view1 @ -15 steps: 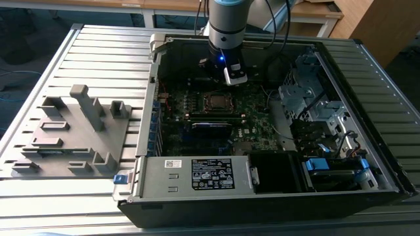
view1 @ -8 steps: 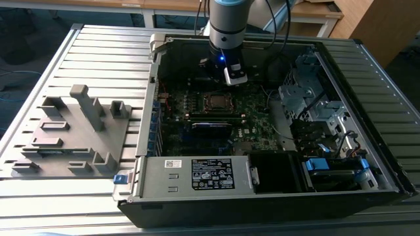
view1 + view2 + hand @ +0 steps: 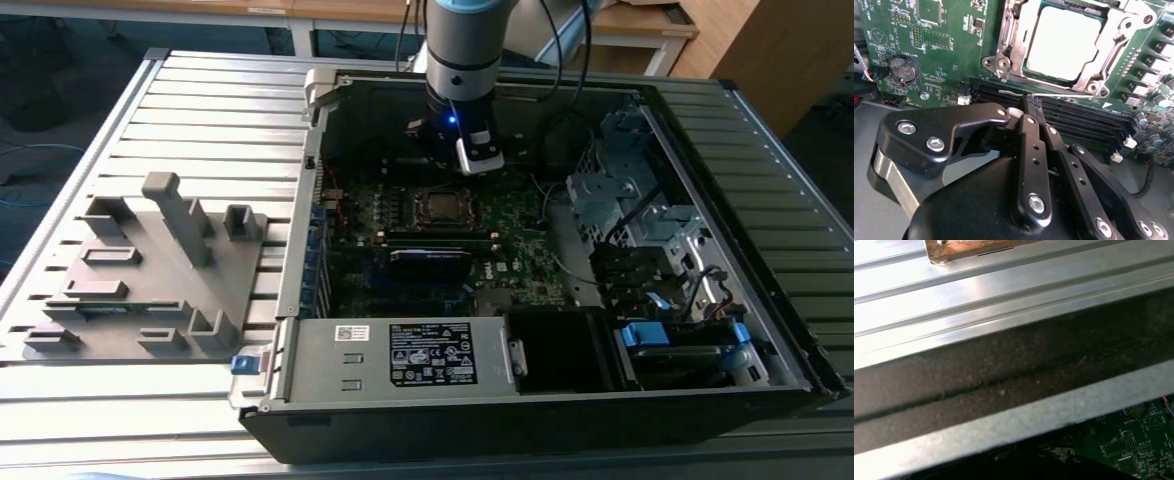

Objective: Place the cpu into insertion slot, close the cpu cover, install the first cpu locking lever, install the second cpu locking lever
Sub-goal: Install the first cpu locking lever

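Note:
In the second wrist view the cpu (image 3: 1064, 42) lies flat in the insertion slot (image 3: 445, 206), its silvery face up. The cpu cover (image 3: 1116, 42) is down around it, framing the chip through its window. A thin silvery lever rod (image 3: 1069, 95) runs along the socket edge beside the memory slots. My gripper (image 3: 1030, 101) hovers over those memory slots, just off the socket, with its black fingers (image 3: 1026, 135) pressed together and nothing between them. In the exterior view the gripper (image 3: 461, 162) hangs inside the open computer case, just behind the socket.
The green motherboard (image 3: 944, 65) carries a coin battery (image 3: 903, 68) and black memory slots (image 3: 1089, 117). Case walls (image 3: 1019, 420) surround the board, with drive cages (image 3: 641, 230) on the exterior view's right and a power supply (image 3: 400, 355) in front. A grey fixture (image 3: 147, 270) sits on the slatted table.

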Available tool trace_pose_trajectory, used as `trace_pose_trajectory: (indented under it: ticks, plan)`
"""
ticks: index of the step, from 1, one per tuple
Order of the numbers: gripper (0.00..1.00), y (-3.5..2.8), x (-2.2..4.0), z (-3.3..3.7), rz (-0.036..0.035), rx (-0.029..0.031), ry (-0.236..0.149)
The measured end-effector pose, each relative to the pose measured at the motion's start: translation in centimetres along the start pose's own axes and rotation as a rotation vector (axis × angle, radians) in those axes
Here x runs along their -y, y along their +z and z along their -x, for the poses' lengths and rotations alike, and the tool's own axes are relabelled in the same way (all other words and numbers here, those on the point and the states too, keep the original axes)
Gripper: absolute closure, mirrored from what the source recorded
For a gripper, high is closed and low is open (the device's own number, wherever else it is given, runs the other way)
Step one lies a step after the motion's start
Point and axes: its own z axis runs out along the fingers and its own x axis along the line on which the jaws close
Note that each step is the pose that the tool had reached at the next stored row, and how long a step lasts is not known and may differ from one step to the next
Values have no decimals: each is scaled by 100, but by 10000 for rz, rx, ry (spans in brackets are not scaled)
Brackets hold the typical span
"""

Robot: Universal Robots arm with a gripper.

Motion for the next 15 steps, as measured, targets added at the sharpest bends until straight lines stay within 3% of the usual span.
trace_pose_trajectory:
  ticks: [7, 15]
  plan:
    - [89, 5, -6, 22, -70, 24, 9]
    - [89, 11, -6, 27, -73, 24, 7]
